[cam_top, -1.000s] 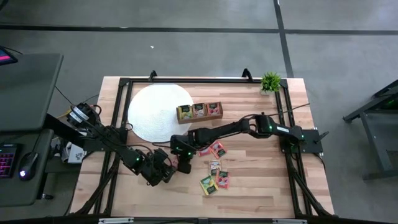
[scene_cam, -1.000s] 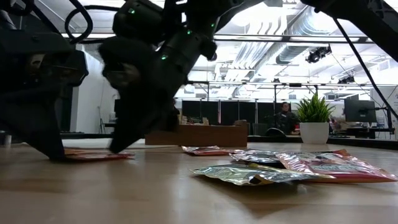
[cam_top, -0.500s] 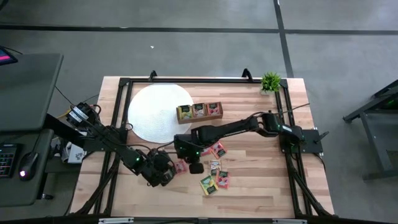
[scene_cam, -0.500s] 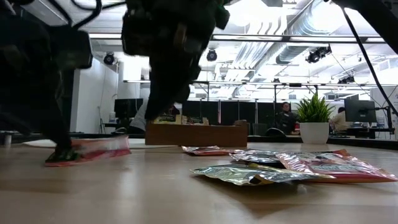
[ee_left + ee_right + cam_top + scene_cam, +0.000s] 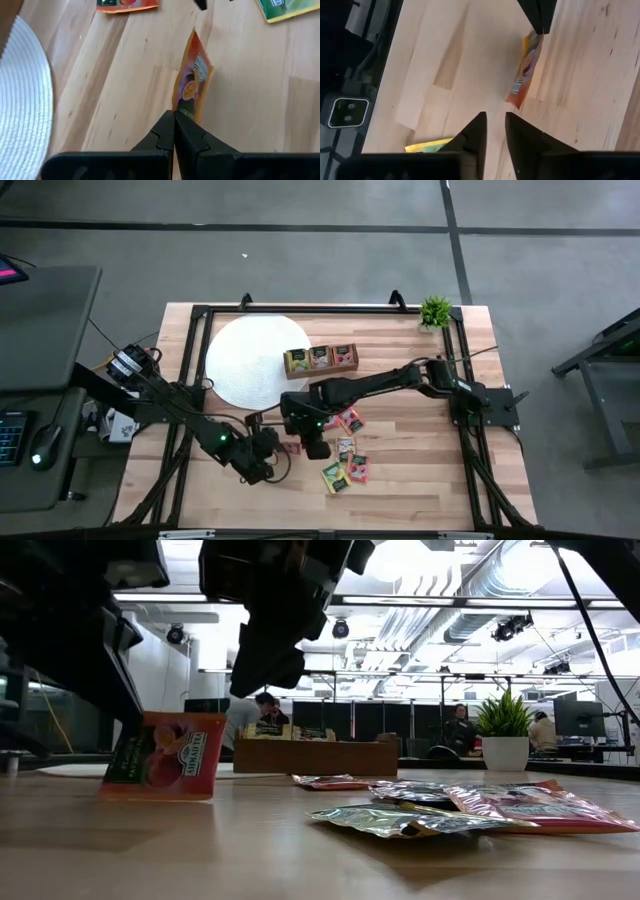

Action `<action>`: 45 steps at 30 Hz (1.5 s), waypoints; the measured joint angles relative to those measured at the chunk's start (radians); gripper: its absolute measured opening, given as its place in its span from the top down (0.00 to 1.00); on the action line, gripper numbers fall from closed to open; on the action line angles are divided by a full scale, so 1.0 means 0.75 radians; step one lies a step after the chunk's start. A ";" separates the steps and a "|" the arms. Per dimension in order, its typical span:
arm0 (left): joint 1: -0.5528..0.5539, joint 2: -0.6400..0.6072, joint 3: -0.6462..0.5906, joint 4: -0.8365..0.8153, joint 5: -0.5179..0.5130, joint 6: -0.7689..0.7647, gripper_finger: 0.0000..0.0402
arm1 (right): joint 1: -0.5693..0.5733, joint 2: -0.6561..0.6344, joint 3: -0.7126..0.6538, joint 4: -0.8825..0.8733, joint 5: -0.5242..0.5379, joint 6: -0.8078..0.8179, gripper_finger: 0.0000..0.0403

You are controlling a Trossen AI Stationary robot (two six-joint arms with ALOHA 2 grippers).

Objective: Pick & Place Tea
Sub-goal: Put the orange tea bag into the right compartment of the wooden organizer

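1. the table (image 5: 420, 480) carries both arms low over its near middle; the right gripper (image 5: 317, 448), which a second ago was down beside the left one, has lifted and now hangs just off the packet, its fingers (image 5: 475, 131) parted with bare wood between them.
2. the left gripper (image 5: 174, 131) has its fingers clenched on one edge of a pink packet (image 5: 192, 80); half a second ago that packet lay tilted low on the wood, and now it stands upright on its edge straight ahead of those fingertips.
3. the low view shows the packet's printed face (image 5: 163, 755) standing square on the table; the high view gives only a pink sliver (image 5: 291, 447) between the two grippers.
4. the right wrist view sees the same packet (image 5: 524, 70) edge-on, beyond its own fingertips, with the other arm's dark tip touching it.
5. loose packets (image 5: 345, 462) lie flat on the far side of the right fingers; the wooden tray (image 5: 320, 359) sits well beyond them, next to the white mat (image 5: 240, 360).
6. in the low view both grippers are dark shapes cut off at the top, fingers hard to make out.
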 joint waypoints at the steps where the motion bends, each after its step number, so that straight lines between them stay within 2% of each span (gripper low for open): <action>1: 0.000 0.000 0.011 -0.023 -0.001 0.002 1.00 | 0.000 0.000 0.001 0.003 -0.001 0.009 0.82; 9: 0.000 -0.001 0.019 -0.040 -0.028 0.018 1.00 | -0.001 0.000 0.001 0.036 -0.011 0.019 0.63; 12: 0.000 -0.001 0.019 -0.005 -0.049 0.038 1.00 | -0.001 0.000 0.002 0.069 0.031 0.019 0.58; 19: 0.000 -0.001 0.019 0.035 -0.069 0.063 1.00 | -0.001 0.001 0.003 0.136 0.110 0.000 0.54; 36: 0.000 -0.002 0.019 0.086 -0.136 0.097 1.00 | 0.009 0.032 0.003 0.129 0.130 -0.031 0.70; 40: 0.000 -0.002 0.019 0.087 -0.140 0.097 1.00 | 0.008 0.032 0.003 0.108 0.143 -0.057 0.79; 45: 0.000 -0.002 0.019 0.092 -0.148 0.096 1.00 | 0.009 0.032 0.003 0.079 0.156 -0.075 0.95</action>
